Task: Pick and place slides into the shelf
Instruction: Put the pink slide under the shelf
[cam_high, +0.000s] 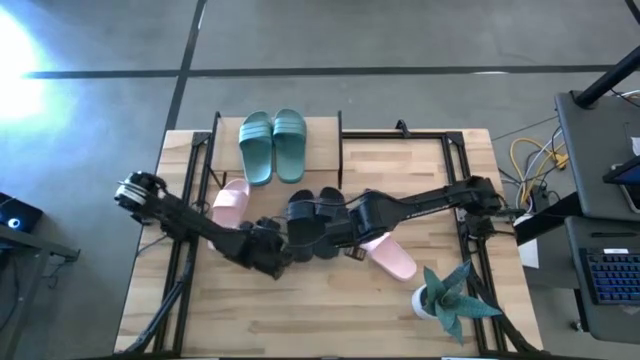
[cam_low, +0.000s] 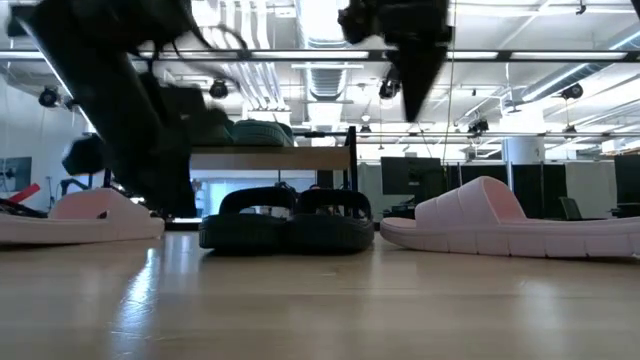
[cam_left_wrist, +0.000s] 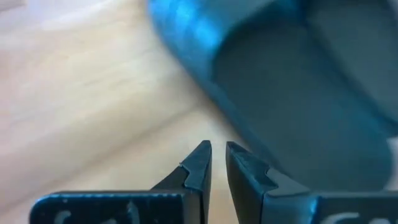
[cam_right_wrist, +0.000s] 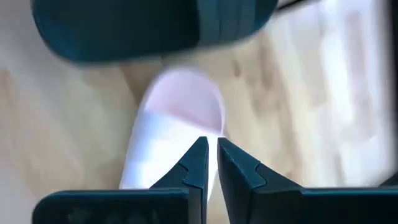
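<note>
Left fingers (cam_left_wrist: 214, 165) nearly closed, only a thin slit between the tips, nothing held; just above bare counter (cam_left_wrist: 81, 93) with the edge of a black slide (cam_left_wrist: 292, 93) right beside them. Seen from above, left gripper (cam_high: 272, 252) low over the counter at the near end of the black pair (cam_high: 312, 225), arm reaching in from the left rail.

Right fingers (cam_right_wrist: 211, 163) likewise almost together, gripping nothing; tips hovering over the toe end of a pale pink slide (cam_right_wrist: 171, 134), with a black slide (cam_right_wrist: 143, 25) farther ahead. From above, right gripper (cam_high: 345, 238) at the right side of the black pair, next to the pink slide (cam_high: 388, 257) that lies angled toward the counter's right front; arm stretched in from the right rail.

Black pair side by side near the counter's middle, in front of the shelf (cam_high: 325, 145). Second pink slide (cam_high: 230, 203) to the left of the black pair, partly under the left arm. Green pair (cam_high: 272, 143) together on the shelf's top board, at the far edge of the counter. From table height, black pair (cam_low: 288, 220) between the two pink slides (cam_low: 80, 215) and (cam_low: 500, 222), shelf board (cam_low: 270, 158) behind with the green pair (cam_low: 262, 131) on it.

Green potted plant (cam_high: 445, 295) at the counter's right front corner.
</note>
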